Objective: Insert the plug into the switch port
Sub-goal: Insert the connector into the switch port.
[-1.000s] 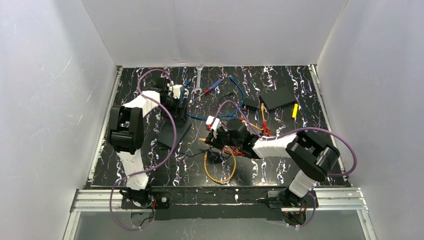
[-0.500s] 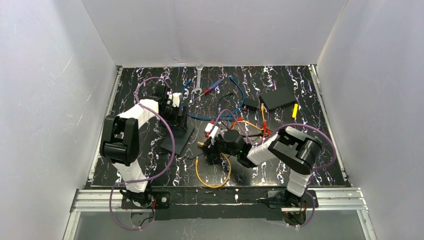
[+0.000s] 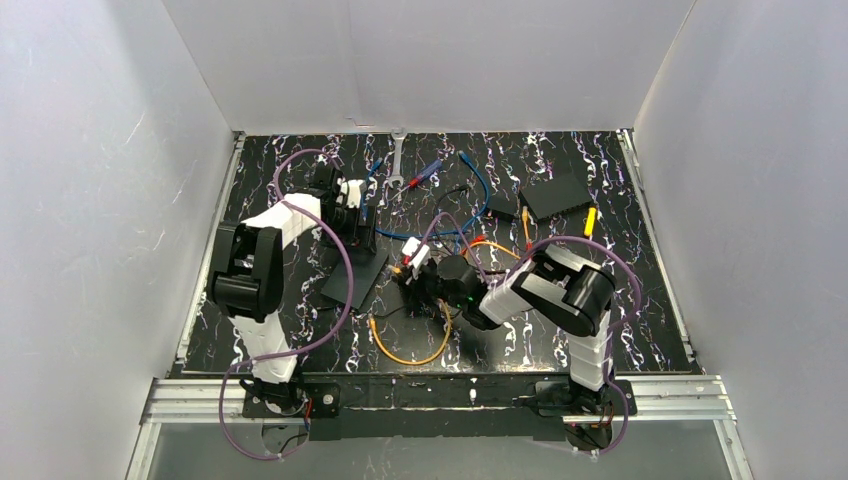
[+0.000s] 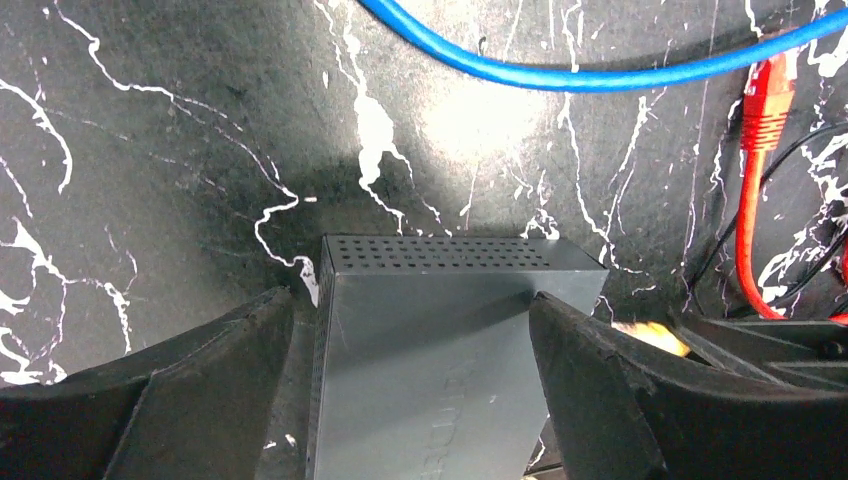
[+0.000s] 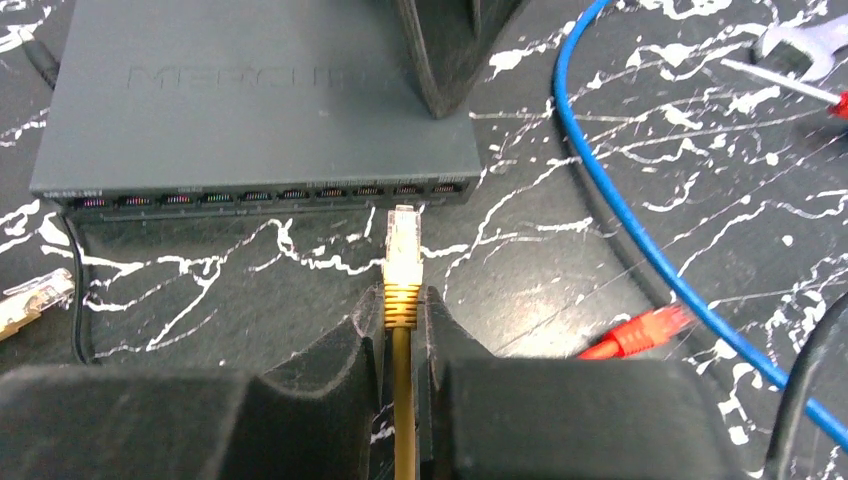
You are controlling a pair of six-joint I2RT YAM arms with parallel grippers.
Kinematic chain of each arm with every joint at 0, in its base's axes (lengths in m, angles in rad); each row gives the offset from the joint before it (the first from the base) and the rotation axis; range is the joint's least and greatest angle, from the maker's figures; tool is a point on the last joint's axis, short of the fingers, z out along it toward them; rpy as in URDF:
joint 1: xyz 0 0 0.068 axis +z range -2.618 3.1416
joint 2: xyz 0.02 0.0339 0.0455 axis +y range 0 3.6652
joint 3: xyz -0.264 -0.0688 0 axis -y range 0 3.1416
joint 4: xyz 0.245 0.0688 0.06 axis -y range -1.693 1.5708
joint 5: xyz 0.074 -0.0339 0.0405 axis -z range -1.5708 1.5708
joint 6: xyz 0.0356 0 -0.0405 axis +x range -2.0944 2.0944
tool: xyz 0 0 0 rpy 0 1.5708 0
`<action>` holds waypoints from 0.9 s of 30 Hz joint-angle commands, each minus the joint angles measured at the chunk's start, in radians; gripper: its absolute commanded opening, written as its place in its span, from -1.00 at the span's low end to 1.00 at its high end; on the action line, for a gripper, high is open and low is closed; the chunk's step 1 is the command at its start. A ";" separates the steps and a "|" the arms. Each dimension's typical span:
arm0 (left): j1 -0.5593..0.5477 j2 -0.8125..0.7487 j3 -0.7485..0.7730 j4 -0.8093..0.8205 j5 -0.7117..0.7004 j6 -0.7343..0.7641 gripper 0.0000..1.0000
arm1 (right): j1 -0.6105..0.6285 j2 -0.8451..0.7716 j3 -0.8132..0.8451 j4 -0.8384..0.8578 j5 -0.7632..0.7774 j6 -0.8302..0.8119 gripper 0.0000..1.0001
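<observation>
Two arms work over the black, white-veined marble desk (image 3: 520,345), with one claw each. The one flat matte-black switch box (image 3: 356,275) lies on the desk left of centre, under the left claw (image 4: 410,300). That claw is spread wide astride the switch. In the left wrist view one finger (image 4: 640,400) laps over the switch's edge. The other finger (image 4: 180,400) sits just beside the opposite edge, with a thin strip of desk showing between. Whether the claw presses on the box I cannot tell. The end of the switch far from that camera is pierced with small vent holes.

The right claw (image 5: 402,305) is pinched narrow on one yellow-orange cable (image 5: 402,400), just behind its pale beige plug (image 5: 402,235). The plug points straight at the switch's single row of sockets, near the right end of the row in the right wrist view. Its tip is just short of the socket face, not inside. The sockets number about ten.

Also on the desk:
- One blue cable (image 4: 560,82) curves beyond the switch.
- One red-booted plug (image 5: 645,330) lies right of the right claw.
- A second, loose beige plug (image 5: 35,297) lies at the left of the right wrist view.
- One plain black slab (image 3: 556,195) sits well apart at the far right, with one small yellow stick (image 3: 590,220) just beside it.
- One silver wrench (image 3: 398,152) lies at the far edge.
</observation>
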 commanded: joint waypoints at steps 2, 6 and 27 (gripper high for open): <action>-0.002 0.029 0.044 -0.022 0.021 -0.006 0.70 | -0.002 0.029 0.047 0.089 0.040 -0.054 -0.97; -0.002 0.049 0.054 -0.037 0.001 -0.007 0.70 | -0.011 0.054 0.045 0.106 0.048 -0.055 -0.97; -0.006 0.086 0.078 -0.068 0.010 -0.013 0.69 | -0.049 0.140 0.112 0.146 -0.023 -0.041 -0.97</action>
